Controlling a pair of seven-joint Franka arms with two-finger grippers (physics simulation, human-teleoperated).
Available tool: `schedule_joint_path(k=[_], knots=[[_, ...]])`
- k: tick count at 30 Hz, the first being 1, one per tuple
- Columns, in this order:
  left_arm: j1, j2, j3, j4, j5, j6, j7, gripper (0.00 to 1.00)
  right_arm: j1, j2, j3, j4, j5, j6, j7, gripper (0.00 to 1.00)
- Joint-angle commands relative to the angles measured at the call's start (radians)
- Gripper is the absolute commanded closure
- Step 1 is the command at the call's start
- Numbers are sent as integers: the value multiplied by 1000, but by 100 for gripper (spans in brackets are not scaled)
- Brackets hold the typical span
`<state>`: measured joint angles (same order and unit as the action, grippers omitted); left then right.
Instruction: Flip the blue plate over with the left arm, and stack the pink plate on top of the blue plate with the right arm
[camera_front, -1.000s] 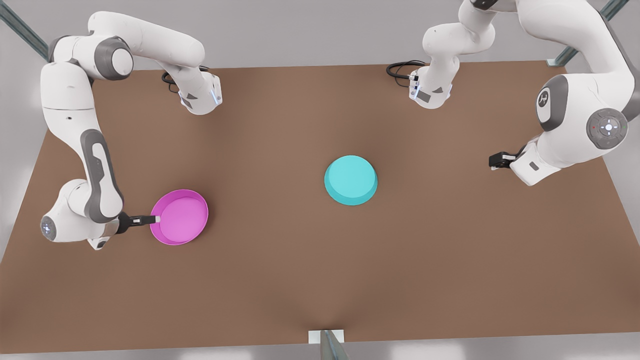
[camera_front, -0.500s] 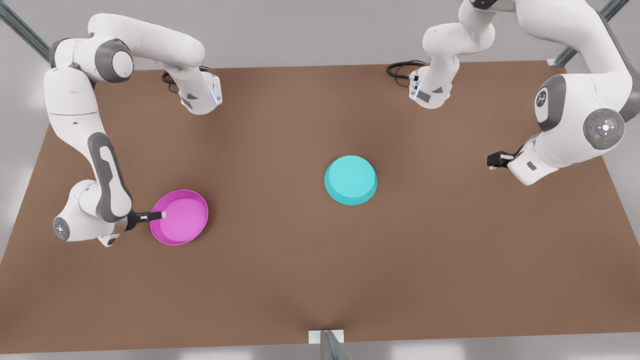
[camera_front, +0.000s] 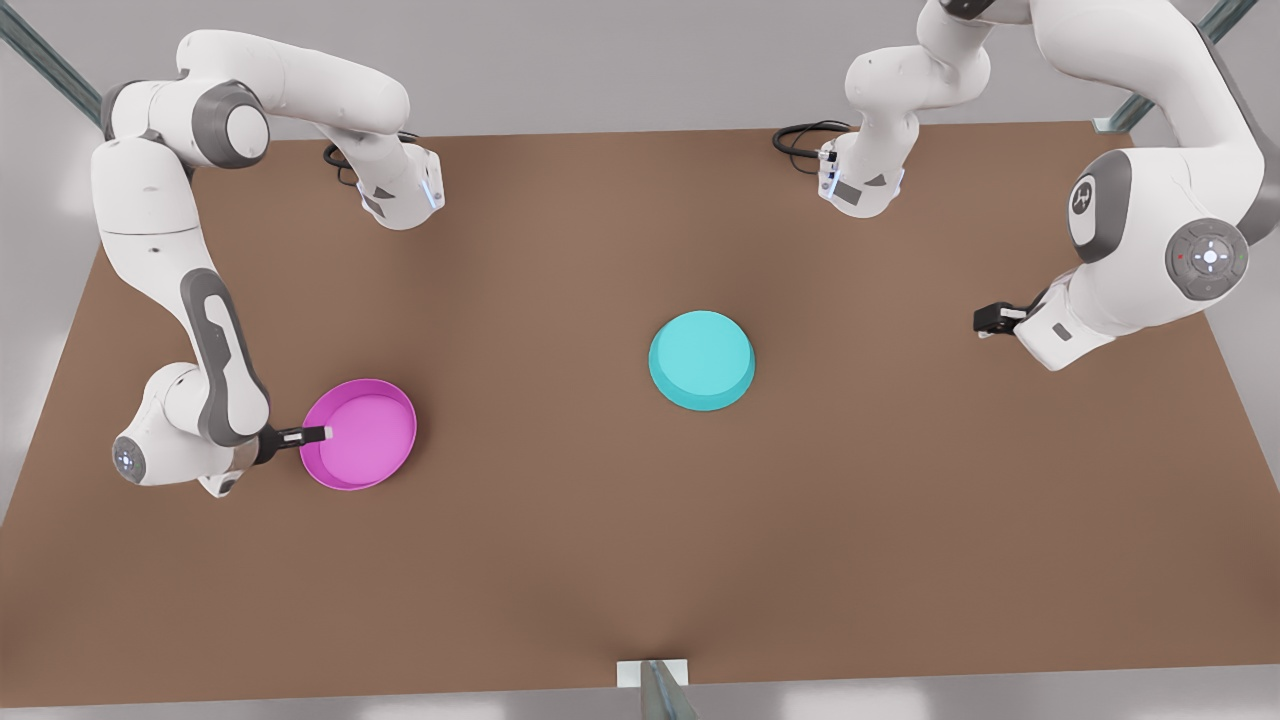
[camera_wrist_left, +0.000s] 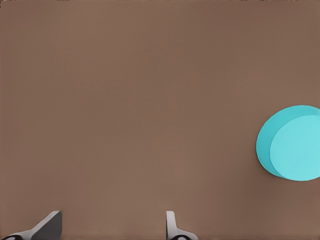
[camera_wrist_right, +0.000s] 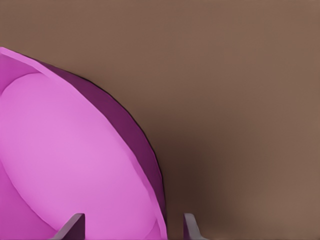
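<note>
The pink plate (camera_front: 360, 433) lies rim up on the brown table at the front view's left. My right gripper (camera_front: 318, 433) reaches over the plate's near rim. In the right wrist view the gripper (camera_wrist_right: 132, 229) is open, its fingertips (camera_wrist_right: 75, 226) standing on either side of the pink plate's (camera_wrist_right: 70, 155) wall. The blue plate (camera_front: 701, 360) rests upside down near the middle, flat underside up. My left gripper (camera_front: 985, 320) hovers far off at the front view's right. It is open (camera_wrist_left: 110, 230) over bare table, with the blue plate (camera_wrist_left: 292, 145) at a distance.
Both arm bases stand at the table's (camera_front: 600, 560) back edge, with black cables (camera_front: 800, 135) beside them. A metal post (camera_front: 655, 688) rises at the middle of the front edge. Wide bare table lies between the two plates.
The right arm's wrist and elbow swung toward the pink plate, pushing its gripper slightly farther over the rim. The left gripper drifted a little toward the front view's left. Neither plate moved.
</note>
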<state>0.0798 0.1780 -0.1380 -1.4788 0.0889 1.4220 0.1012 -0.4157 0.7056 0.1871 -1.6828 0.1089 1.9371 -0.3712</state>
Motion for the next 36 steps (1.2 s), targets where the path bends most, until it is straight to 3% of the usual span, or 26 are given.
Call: schedule_joint_path(k=[1,4,6,9,18,24,36], knots=[[0,0,0,0,0,0,0,0,2,0,-2,0,0,-1,0,28],[0,0,0,-2,0,0,0,0,2,3,0,3,-2,0,0,35],[0,0,0,-2,-1,0,-2,0,2,5,-2,3,-3,0,0,44],[0,0,0,-2,-1,-8,-2,0,2,6,-2,3,-3,11,-2,49],[0,0,0,-2,-1,-11,-2,0,2,11,-3,3,-8,20,-14,52],[0,0,0,-2,-3,-14,-2,0,2,11,-2,3,-9,20,-23,70],[0,5,0,-2,-3,-15,-5,0,2,12,-2,3,-9,22,-32,79]])
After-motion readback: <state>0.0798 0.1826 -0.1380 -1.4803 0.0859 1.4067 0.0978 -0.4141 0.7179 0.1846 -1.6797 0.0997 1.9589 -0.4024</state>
